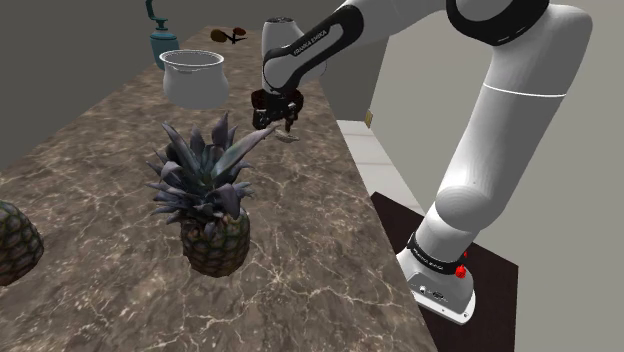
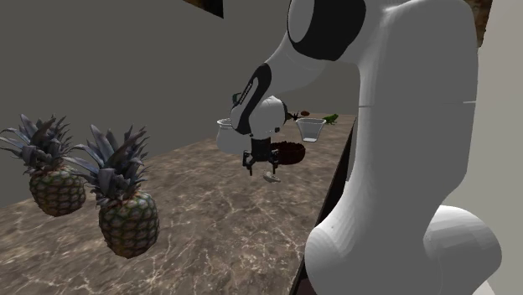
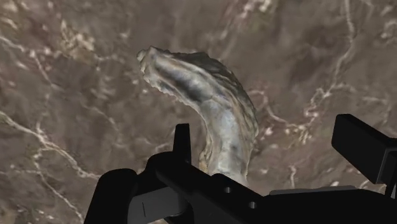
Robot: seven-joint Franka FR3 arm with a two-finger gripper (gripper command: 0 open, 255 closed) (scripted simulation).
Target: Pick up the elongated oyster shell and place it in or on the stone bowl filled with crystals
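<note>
- As I look along the hand, the jaws stand apart, and the elongated oyster shell lies between them against brown veined marble
- One black finger sits right at the shell's edge; the other finger is clear of it, with bare marble showing between
- I see the shell as grey, ridged and curved, its frilled end pointing away from the hand
- From the shoulder view, the shell is a pale sliver just under the hand, near the right edge of the tabletop
- I cannot tell whether the shell rests on the surface or hangs just above it
- From the second exterior view, a dark reddish-brown bowl stands just behind the hand and near the shell; I cannot make out what it holds
- A pineapple stands mid-tabletop in the shoulder view, well apart from the shell, and a second pineapple is cut by that view's left edge
- A white pot stands beyond the first pineapple
- The white arm reaches up and to the shoulder view's left over the tabletop
</note>
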